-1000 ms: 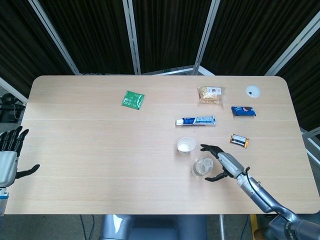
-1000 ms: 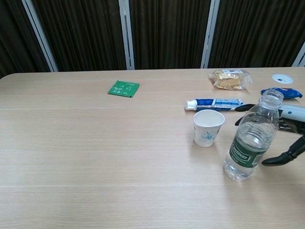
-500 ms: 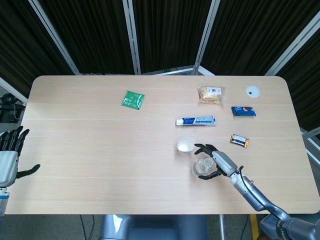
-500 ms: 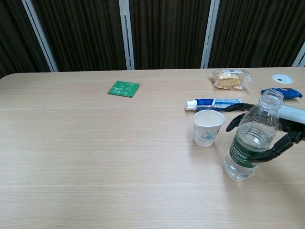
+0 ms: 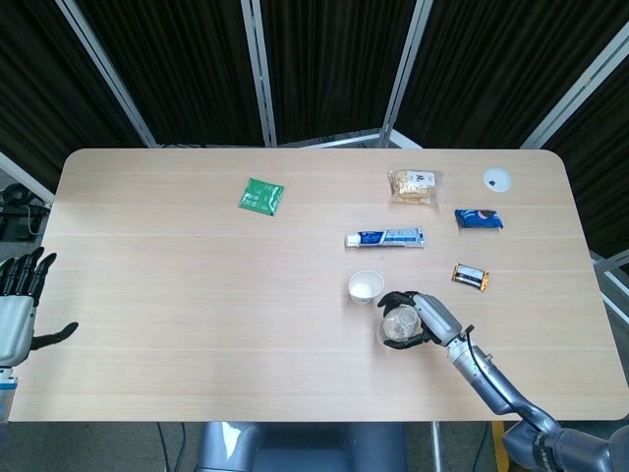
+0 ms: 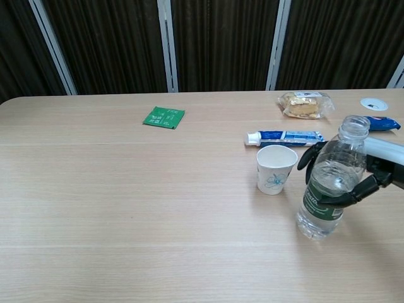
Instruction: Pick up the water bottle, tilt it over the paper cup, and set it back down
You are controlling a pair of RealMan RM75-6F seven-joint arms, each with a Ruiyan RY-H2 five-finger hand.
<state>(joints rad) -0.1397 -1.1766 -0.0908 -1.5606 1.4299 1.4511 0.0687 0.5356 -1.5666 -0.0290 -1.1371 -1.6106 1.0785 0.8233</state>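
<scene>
Right robot hand (image 6: 353,183) grips the clear plastic water bottle (image 6: 329,183) upright beside the white paper cup (image 6: 276,168); left robot hand (image 5: 18,305) spread, holding nothing.

The head view looks steeply down from high above and takes in the whole tabletop (image 5: 197,295). The chest view sits low and close, facing across toward the dark curtains. Both views share the area around the right robot hand (image 5: 425,317), seen at the right edge in the chest view.
</scene>
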